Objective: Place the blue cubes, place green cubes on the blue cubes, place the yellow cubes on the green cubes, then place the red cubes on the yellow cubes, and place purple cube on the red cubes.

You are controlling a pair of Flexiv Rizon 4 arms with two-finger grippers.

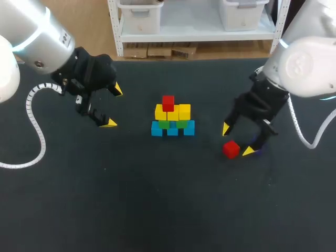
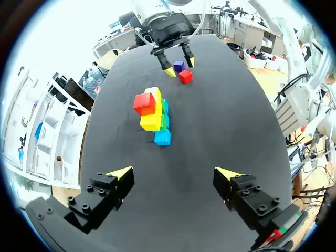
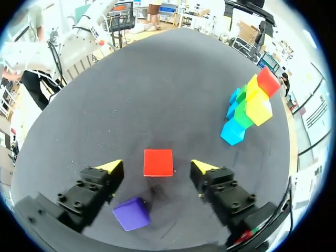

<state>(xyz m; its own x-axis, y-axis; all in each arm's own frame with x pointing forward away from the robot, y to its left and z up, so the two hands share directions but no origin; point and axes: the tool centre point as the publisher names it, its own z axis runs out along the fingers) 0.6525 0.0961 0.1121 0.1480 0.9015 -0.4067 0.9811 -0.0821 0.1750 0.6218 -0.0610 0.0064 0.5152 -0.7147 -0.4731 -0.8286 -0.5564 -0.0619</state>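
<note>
At the middle of the dark counter (image 1: pixel 157 210) stands the half-built pyramid. A row of blue cubes (image 1: pixel 157 129) lies at the bottom, with green cubes (image 1: pixel 164 125) on them and yellow cubes (image 1: pixel 184 111) above those. A single small red cube (image 1: pixel 168 103) sits on top, toward the left arm's end of the yellow row.

Off to the right arm's side, well apart from the stack, a second loose red cube (image 1: pixel 230 149) lies on the counter. The right arm (image 1: pixel 307 68) is over it with its jaws spread. In the right wrist view the cube sits squarely between the two yellow tips, with a gap at each side, so nothing is pinched yet. A small purple cube (image 3: pixel 131 213) rests on the counter just beside and under one of those fingers, near the red one but not touching it. The left arm (image 1: pixel 37 42) hangs at its own side of the stack with its jaws spread wide and holding nothing.

The step in hand looks like the red layer, with one red cube placed and one left to fetch. The next move would be to pinch the loose red cube squarely without nudging the purple one. It would then be lifted, carried across and set down beside the first red cube on the free yellow top. That has to be done gently enough not to shift the stack. The purple cube is last.
</note>
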